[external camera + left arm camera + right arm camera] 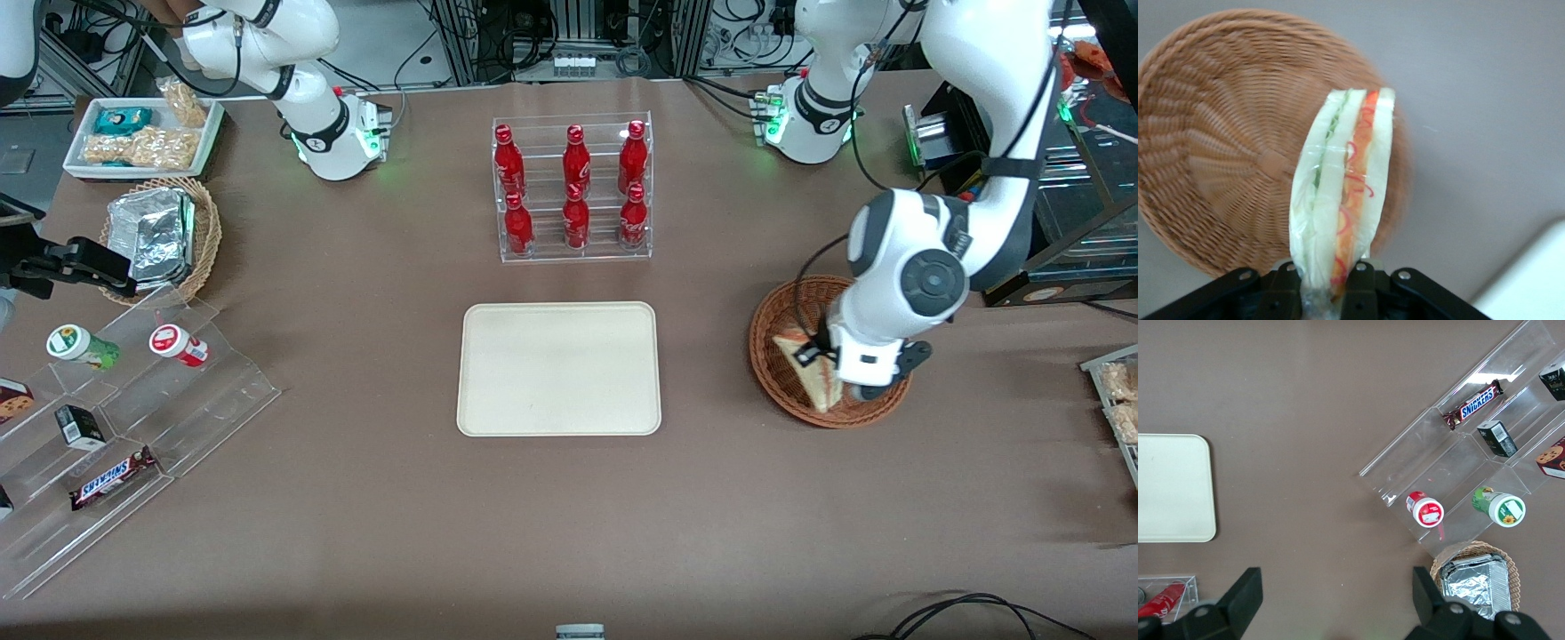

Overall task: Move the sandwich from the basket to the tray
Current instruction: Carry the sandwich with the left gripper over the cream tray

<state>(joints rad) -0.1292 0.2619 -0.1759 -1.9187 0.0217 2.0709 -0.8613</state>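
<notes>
My left gripper [831, 366] is shut on the clear-wrapped sandwich [811, 372], a wedge of pale bread with red and green layers. It holds it above the reddish-brown wicker basket [775, 356]. In the left wrist view the sandwich [1343, 193] hangs between the black fingers [1361, 290], over the basket's rim, and the basket [1231, 147] below holds nothing else. The cream tray [560, 369] lies flat in the middle of the table, toward the parked arm's end from the basket; a corner of it shows in the left wrist view [1531, 280].
A clear rack of red bottles [573, 191] stands farther from the front camera than the tray. A clear stepped stand with snacks [116, 418], a tan basket with foil packs [164, 236] and a white tray of snack bags [142, 138] lie toward the parked arm's end.
</notes>
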